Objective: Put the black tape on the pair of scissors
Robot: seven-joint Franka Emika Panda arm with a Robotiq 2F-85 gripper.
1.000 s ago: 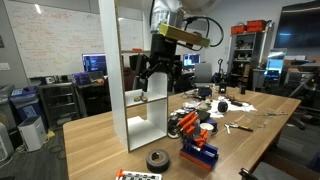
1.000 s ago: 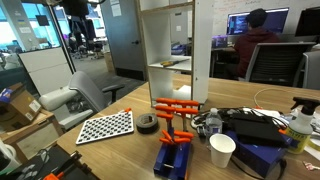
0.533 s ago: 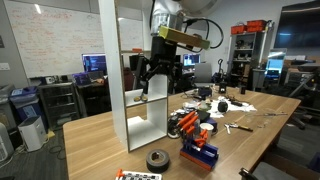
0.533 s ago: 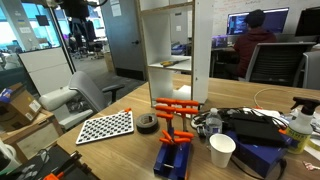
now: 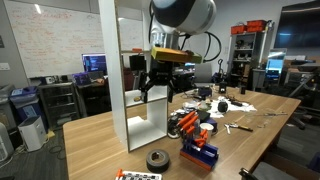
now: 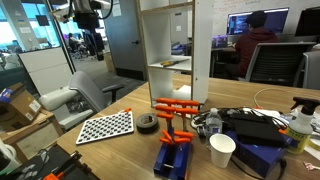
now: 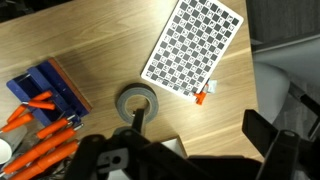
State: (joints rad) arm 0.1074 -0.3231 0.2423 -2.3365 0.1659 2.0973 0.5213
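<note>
The black tape (image 7: 138,103), a thick grey-black roll, lies flat on the wooden table between the checkerboard sheet and the tool cluster. It shows in both exterior views (image 5: 157,159) (image 6: 147,121). Orange-handled hex keys stand by the foot of the white shelf, and also show in an exterior view (image 5: 186,124). Their orange handles (image 7: 38,145) sit at the wrist view's lower left. My gripper (image 7: 200,128) hangs high above the table, open and empty, with one finger (image 7: 140,118) over the tape's edge. It also shows in an exterior view (image 5: 157,90).
A tall white shelf unit (image 5: 135,80) stands on the table behind the tape. A blue block (image 7: 45,88) lies next to the orange handles. A checkerboard sheet (image 7: 193,45) and a small orange piece (image 7: 202,96) lie nearby. A paper cup (image 6: 222,150) and clutter sit further along.
The arm has swung and the gripper has shifted slightly above the table. The tape and the hex keys have not moved.
</note>
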